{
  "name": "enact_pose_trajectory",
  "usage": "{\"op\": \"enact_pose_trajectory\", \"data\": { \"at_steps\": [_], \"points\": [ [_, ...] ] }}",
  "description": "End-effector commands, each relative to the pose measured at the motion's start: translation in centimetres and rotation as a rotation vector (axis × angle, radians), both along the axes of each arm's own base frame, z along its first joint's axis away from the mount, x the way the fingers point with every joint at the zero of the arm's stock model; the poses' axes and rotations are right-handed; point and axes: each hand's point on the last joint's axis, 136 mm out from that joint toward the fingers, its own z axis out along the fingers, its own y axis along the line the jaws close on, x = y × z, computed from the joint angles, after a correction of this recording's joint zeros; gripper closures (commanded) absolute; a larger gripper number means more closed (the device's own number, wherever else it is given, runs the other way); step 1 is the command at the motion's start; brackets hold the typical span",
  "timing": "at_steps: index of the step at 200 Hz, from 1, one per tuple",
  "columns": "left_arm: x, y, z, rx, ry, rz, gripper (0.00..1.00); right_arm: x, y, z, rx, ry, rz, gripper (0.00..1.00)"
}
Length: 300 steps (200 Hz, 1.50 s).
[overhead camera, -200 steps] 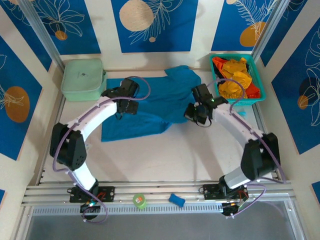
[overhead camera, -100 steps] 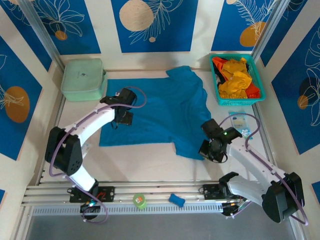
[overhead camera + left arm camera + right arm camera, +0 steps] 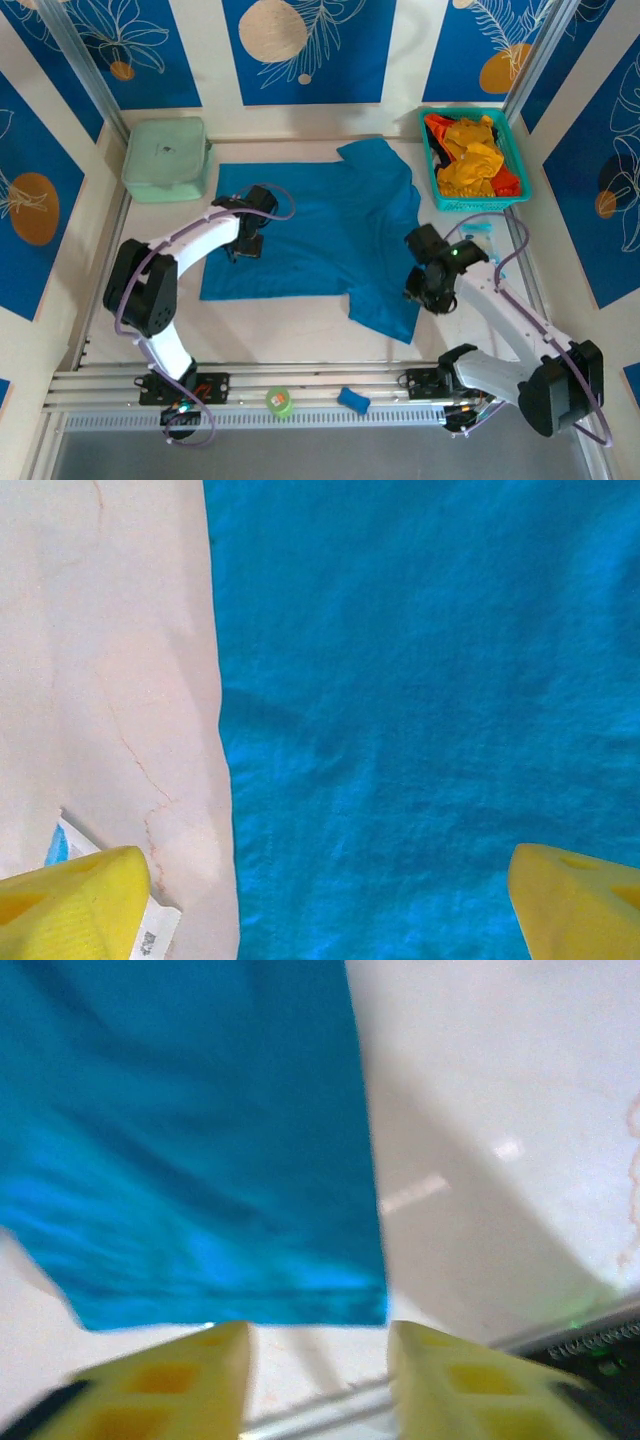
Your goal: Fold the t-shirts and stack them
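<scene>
From above, blue t-shirt [image 3: 310, 235] laid flat on table [image 3: 300, 325], left arm bent over its left edge, left gripper [image 3: 246, 244] pointed down, right gripper [image 3: 426, 294] lowered beside its near right corner, left wrist view, fingers [image 3: 75, 905] spread wide over the shirt's edge, nothing gripped, right wrist view, fingers [image 3: 190, 1385] parted, nothing held, hem just ahead.

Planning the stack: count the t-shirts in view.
3: blue shirt spread on the table; yellow shirt and red shirt bunched in the basket, where more may hide.

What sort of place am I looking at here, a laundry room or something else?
Probably a robotics lab cell: left arm and right arm bolted to a metal rail, printed blue panels walling the table, a blue t-shirt spread out.
</scene>
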Motion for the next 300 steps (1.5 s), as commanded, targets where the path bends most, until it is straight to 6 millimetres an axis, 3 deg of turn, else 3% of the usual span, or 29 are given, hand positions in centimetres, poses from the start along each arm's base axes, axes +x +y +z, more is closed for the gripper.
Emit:
{"op": "enact_pose_trajectory", "data": {
  "at_steps": [1, 7, 35, 62, 85, 122, 171, 206, 239, 266, 300],
  "points": [
    [-0.2, 0.7, -2.9, 0.013, 0.040, 0.051, 0.09, 5.2, -0.9, 0.8, -0.013, -0.102, 0.057, 0.90],
    [0.0, 0.8, -3.4, 0.016, 0.045, 0.058, 0.10, 6.8, -1.1, 0.6, -0.004, -0.118, 0.055, 1.00],
    [0.3, 1.6, -5.5, 0.045, 0.095, 0.093, 0.13, 13.0, -2.2, -2.1, 0.006, -0.101, 0.033, 1.00],
    [-0.3, 2.4, -6.1, 0.070, 0.118, 0.115, 0.14, 16.3, -3.4, -5.5, -0.016, -0.044, 0.017, 1.00],
    [-1.0, 2.7, -6.3, 0.066, 0.139, 0.128, 0.15, 17.7, -4.0, -8.7, 0.026, 0.023, -0.031, 1.00],
    [-2.5, 3.1, -6.2, 0.057, 0.158, 0.141, 0.16, 16.0, -4.2, -10.9, 0.046, 0.111, -0.147, 1.00],
    [-4.8, 3.6, -6.4, 0.032, 0.177, 0.161, 0.16, 10.5, -6.9, -11.0, -0.067, 0.257, -0.325, 1.00],
    [-5.9, 3.4, -6.9, -0.012, 0.181, 0.172, 0.17, 8.1, -6.6, -10.6, -0.037, 0.261, -0.392, 1.00],
    [-6.0, 2.9, -6.9, -0.046, 0.177, 0.161, 0.17, 7.8, -6.7, -9.4, -0.027, 0.206, -0.414, 1.00],
    [-6.1, 2.7, -6.1, -0.067, 0.164, 0.154, 0.16, 9.0, -6.7, -8.3, -0.022, 0.145, -0.368, 1.00],
    [-5.5, 2.9, -1.9, -0.080, 0.079, 0.132, 0.09, 11.3, -5.8, -5.0, -0.017, 0.010, -0.208, 1.00]
  ]
}}
